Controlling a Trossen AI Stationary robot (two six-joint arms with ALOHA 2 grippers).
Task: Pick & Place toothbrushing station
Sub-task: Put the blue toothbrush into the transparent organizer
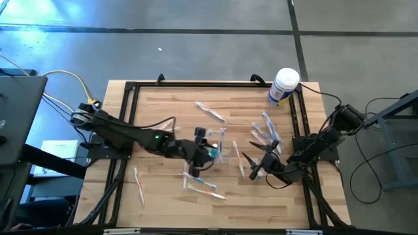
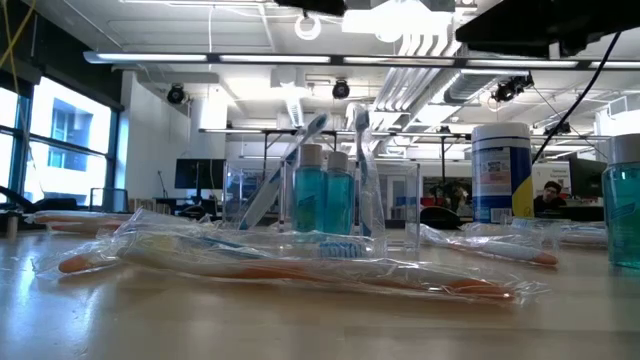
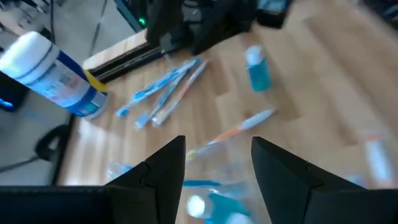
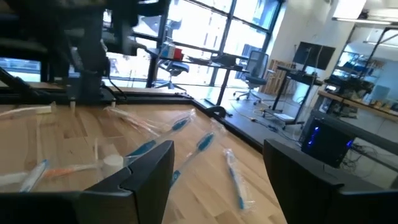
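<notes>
The toothbrushing station (image 1: 220,154) is a small clear plastic holder near the table's middle. It stands on its base, with teal bottles and upright toothbrushes in it, as the low view (image 2: 322,200) shows. My left gripper (image 1: 202,152) is open at the station's left side and well above it. In the left wrist view its fingers (image 3: 217,163) straddle the teal bottles (image 3: 214,206) without visibly touching them. My right gripper (image 1: 251,166) is open and empty just right of the station; its wrist view (image 4: 217,163) looks across the table.
A white canister with a blue label (image 1: 283,87) stands at the far right corner. Wrapped toothbrushes lie scattered: far middle (image 1: 210,111), right (image 1: 264,134), near middle (image 1: 202,188), near left (image 1: 138,185). A loose teal bottle (image 3: 258,68) stands near the right arm.
</notes>
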